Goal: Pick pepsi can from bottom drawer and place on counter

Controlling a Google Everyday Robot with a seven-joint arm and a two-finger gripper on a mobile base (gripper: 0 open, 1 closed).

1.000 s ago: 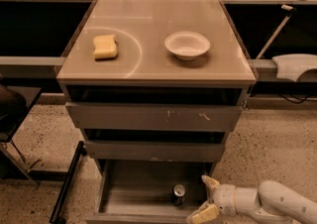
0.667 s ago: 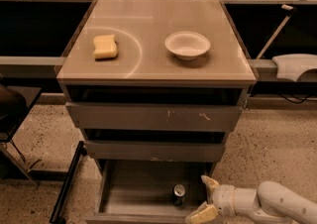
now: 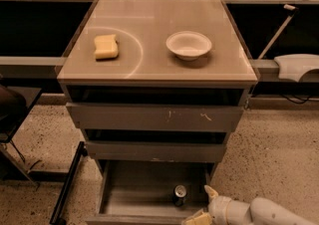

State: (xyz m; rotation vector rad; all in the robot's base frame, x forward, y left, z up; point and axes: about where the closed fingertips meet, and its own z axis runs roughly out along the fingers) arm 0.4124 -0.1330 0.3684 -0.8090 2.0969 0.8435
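Standing upright on the plain grey floor of the wide grey bottom drawer (image 3: 134,191), the small dark blue pepsi can (image 3: 179,195) shows its shiny silver lid and sits toward the drawer's right front part. Just to the right of the can is the cream-coloured two-finger gripper (image 3: 204,205), with its fingers (image 3: 211,192) spread apart and grasping nothing; one fingertip points up beside the can and the other lies lower, at the drawer's front edge. The white arm runs off to the right of the can. Above the can is a grey drawer face with white scratches (image 3: 154,118). Higher above the can lies the glossy beige-grey square counter (image 3: 149,67), which carries a yellow rectangular sponge (image 3: 106,47) up and to the left of the can and a round white bowl (image 3: 188,45) almost straight above it
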